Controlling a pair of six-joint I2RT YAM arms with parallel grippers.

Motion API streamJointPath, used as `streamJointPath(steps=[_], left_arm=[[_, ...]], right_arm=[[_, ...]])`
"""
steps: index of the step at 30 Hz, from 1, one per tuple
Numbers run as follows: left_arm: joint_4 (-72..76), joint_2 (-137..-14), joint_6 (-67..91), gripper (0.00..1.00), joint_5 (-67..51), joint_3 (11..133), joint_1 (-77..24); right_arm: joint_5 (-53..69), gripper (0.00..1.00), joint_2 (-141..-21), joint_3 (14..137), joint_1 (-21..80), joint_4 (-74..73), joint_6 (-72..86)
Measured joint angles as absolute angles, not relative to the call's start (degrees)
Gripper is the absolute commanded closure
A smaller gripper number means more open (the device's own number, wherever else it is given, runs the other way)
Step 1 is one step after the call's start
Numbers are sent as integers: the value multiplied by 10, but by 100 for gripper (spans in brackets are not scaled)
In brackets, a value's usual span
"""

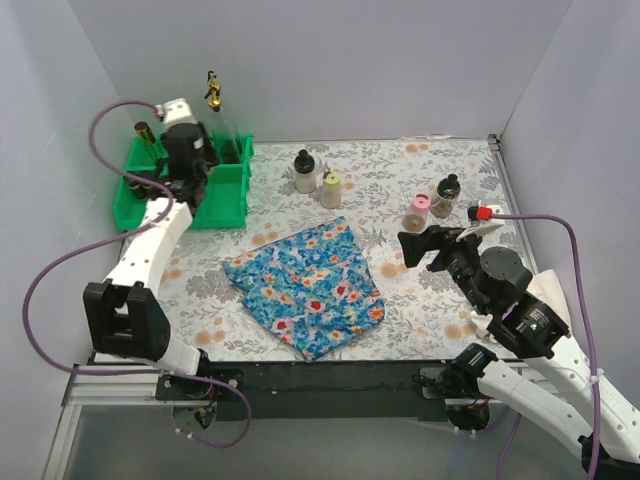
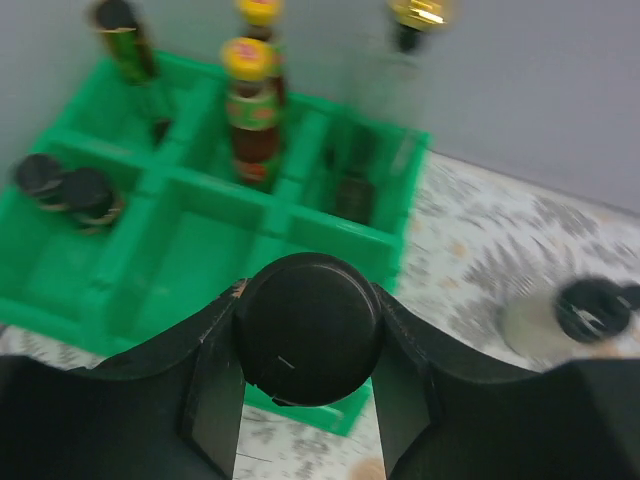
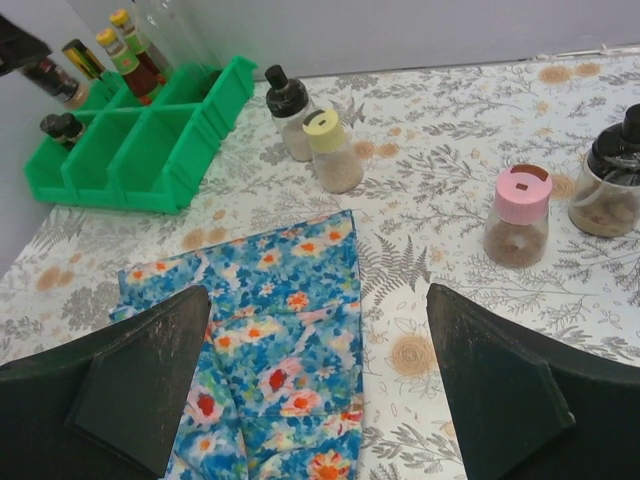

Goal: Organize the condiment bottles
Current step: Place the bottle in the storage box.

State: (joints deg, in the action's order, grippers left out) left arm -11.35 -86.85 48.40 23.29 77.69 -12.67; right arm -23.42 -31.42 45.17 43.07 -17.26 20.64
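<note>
My left gripper (image 1: 185,165) hangs over the green tray (image 1: 222,214), shut on a black-capped jar (image 2: 308,328) whose round cap fills the gap between the jaws. In the tray stand a red-labelled yellow-capped sauce (image 2: 250,110), a tall clear gold-topped bottle (image 1: 213,95), a dark gold-capped bottle (image 1: 144,135) and two dark black-capped jars (image 2: 65,185). On the table stand a white black-capped bottle (image 1: 305,172), a cream shaker (image 1: 331,189), a pink-lidded shaker (image 1: 417,212) and a black-capped jar (image 1: 446,196). My right gripper (image 1: 420,250) is open and empty, above the table near the pink-lidded shaker.
A crumpled blue floral cloth (image 1: 305,285) lies mid-table, under my right gripper's view (image 3: 290,330). The tray sits in the far left corner against the walls. White walls close the table on three sides.
</note>
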Motion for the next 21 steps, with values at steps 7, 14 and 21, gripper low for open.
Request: streamJointPath(steps=[7,14,21], left_arm=[[-83,-843,566,100,208,716,134],[-16,-906,589,100,195,689,182],[67,-963,568,100,196,673,183]], right_arm=[[-225,1,-315,451,431,-140,206],[-220,1,-324,441,431,-126,206],[-210,1,-338,441,431,-119,208]])
